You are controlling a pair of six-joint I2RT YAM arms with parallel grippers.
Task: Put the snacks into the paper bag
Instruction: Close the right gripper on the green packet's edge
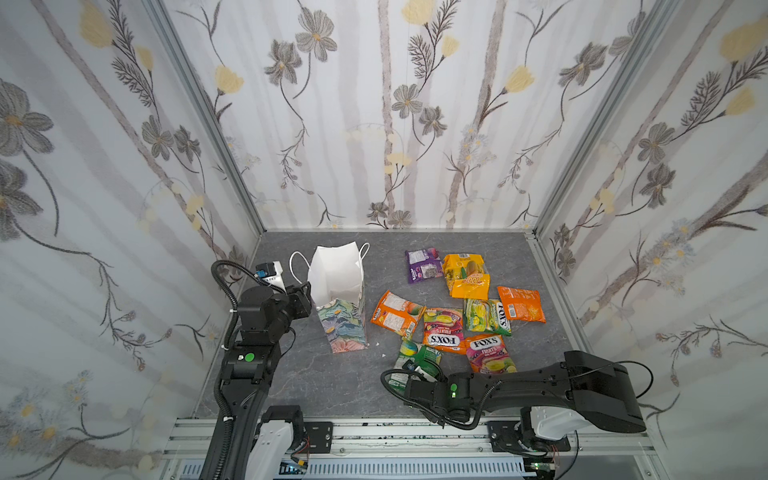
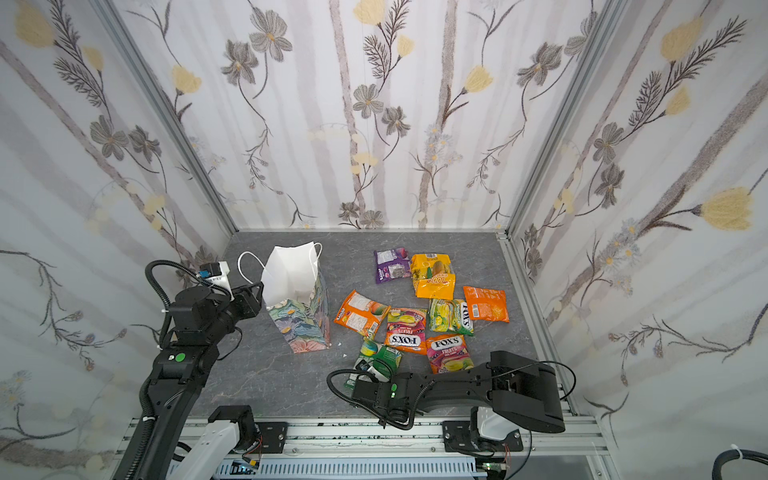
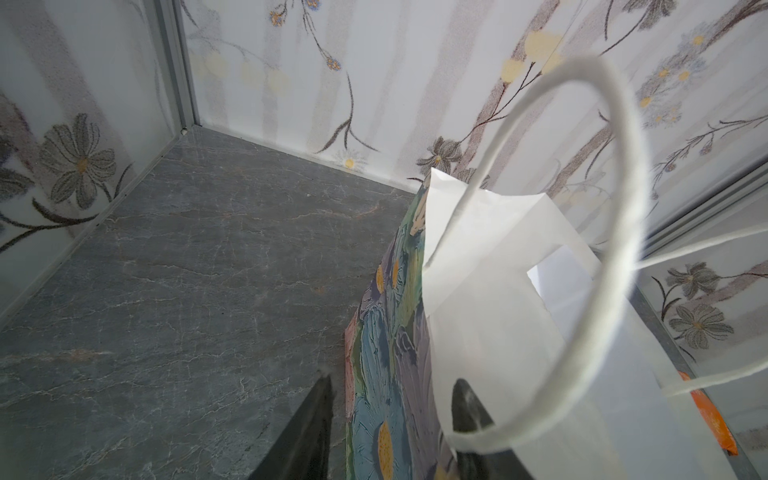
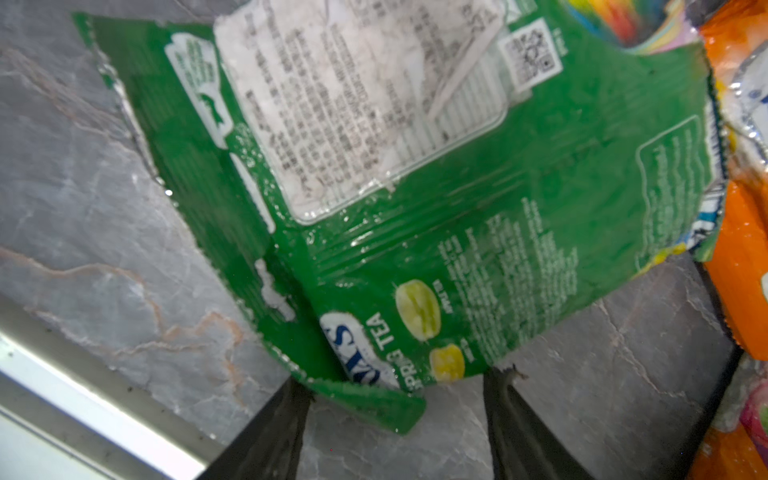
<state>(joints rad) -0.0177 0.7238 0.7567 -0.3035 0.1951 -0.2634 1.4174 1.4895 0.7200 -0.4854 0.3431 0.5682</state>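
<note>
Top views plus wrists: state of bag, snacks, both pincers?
paper bag: upright, mouth open, no packet visible inside.
left pincer: part open around the paper bag's wall, one jaw inside.
right pincer: open, straddling the green packet's corner.
green packet: lying on the table, not gripped.
other snacks: loose on the table, some overlapping.

Open grey tabletop (image 1: 324, 382) between paper bag (image 1: 336, 270) and snack packets (image 1: 442, 328), bag mouth open upward, left gripper (image 3: 392, 380) part open around its left wall, packets crowded, overlapping.
</note>
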